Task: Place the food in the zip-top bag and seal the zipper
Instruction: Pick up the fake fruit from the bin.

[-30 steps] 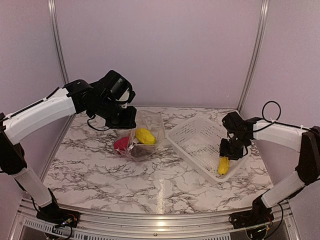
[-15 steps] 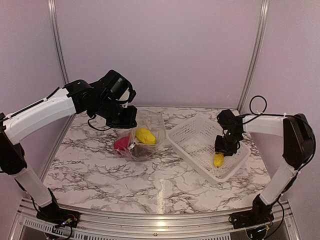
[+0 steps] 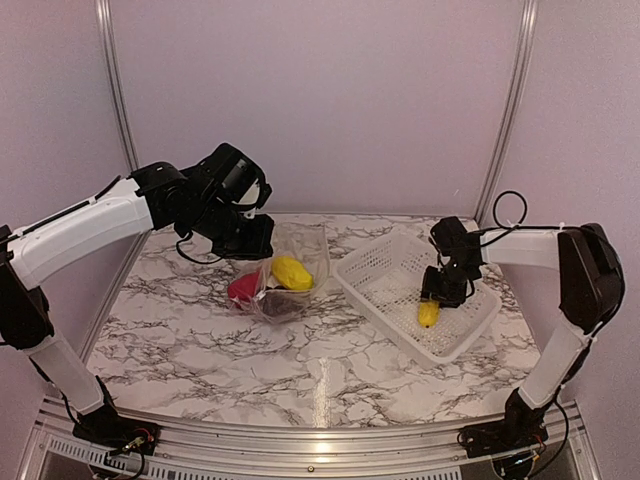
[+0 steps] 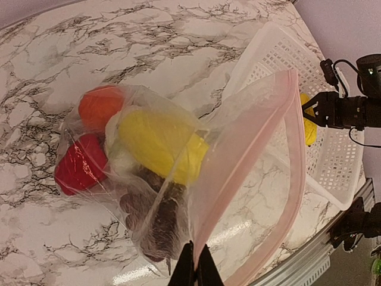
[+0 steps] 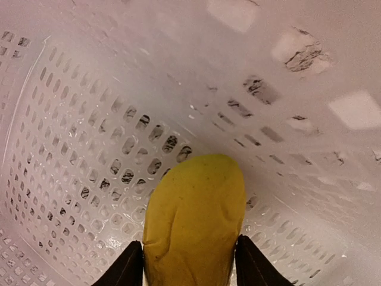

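Marbled white tabletop point(image 3: 200, 350) with grey veining, closed in by plain lilac walls and metal corner posts. Reaching in from the left, left claw point(image 3: 252, 238) raised just left of the middle of the marble, jaws pinched fully shut on one edge of the zip-top bag point(image 3: 308, 250). Seen from the left wrist, the same left claw point(image 4: 191, 267) at the bottom of the frame, fingertips tight together on clear, crinkly plastic. Bag point(image 4: 250, 173) mouth gaping wide toward the right, with the pale pink zipper point(image 4: 297, 137) curving around the opening, unsealed. Inside the bag, low against the table: yellow piece point(image 4: 158, 143) uppermost, red piece point(image 4: 80, 164) at the left, orange fruit point(image 4: 101, 106) just beyond it, dark purple grape bunch point(image 4: 155, 220) nearest the claw. Just beside the bag on the right, white lattice basket point(image 3: 380, 265) set at an angle on the marble. Right claw point(image 3: 445, 285) lowered inside that basket, directly over a second yellow piece point(image 3: 428, 314) lying on the basket floor. Seen from the right wrist, black fingers point(image 5: 131, 265) close against both flanks of the second yellow piece point(image 5: 193, 220), jaws partway apart. Firm grip or mere contact: impossible to tell.
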Available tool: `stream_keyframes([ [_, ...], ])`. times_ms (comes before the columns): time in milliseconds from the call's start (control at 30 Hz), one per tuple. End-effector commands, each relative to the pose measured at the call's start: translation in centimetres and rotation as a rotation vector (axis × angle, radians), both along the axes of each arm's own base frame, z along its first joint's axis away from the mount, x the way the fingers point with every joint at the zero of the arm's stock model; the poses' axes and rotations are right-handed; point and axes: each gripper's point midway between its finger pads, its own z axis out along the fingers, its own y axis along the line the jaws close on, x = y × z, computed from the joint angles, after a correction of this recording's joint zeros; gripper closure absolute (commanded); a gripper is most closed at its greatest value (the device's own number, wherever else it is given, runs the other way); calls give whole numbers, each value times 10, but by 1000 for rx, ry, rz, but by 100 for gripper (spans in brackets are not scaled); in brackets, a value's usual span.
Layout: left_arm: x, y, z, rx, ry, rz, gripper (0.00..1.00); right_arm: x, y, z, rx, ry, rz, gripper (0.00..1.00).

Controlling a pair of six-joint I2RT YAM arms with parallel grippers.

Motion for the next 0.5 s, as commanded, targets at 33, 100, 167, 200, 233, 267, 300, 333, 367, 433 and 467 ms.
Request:
stream_keyframes([
  [33, 3, -3, 0, -18, 6, 13, 100, -15, 1, -27, 6, 100, 34, 47],
  [100, 3, -4, 2, -29, 10, 10, 100, -9, 4, -29, 7, 100, 46, 43],
  [167, 2, -6, 4, -35, 13, 3, 100, -5, 8, -29, 20, 98, 61, 43],
  [200, 2, -7, 4, -35, 14, 1, 100, -4, 9, -28, 25, 94, 65, 43],
  [233, 2, -7, 4, -33, 14, -2, 100, -2, 10, -24, 32, 82, 66, 44],
  [267, 2, -7, 4, -30, 15, -2, 100, 0, 11, -19, 37, 67, 67, 45],
  [300, 2, -7, 4, -28, 16, -2, 100, 2, 12, -13, 40, 48, 71, 47],
  [333, 3, -7, 4, -27, 16, -1, 100, 4, 13, -5, 44, 27, 76, 48],
  [367, 3, -8, 3, -27, 18, 0, 100, 6, 13, 5, 49, 0, 81, 50],
  [433, 4, -8, 3, -27, 19, 2, 100, 9, 16, 22, 64, -46, 96, 53],
  [467, 4, -9, 3, -28, 16, 1, 100, 10, 18, 30, 70, -66, 107, 54],
])
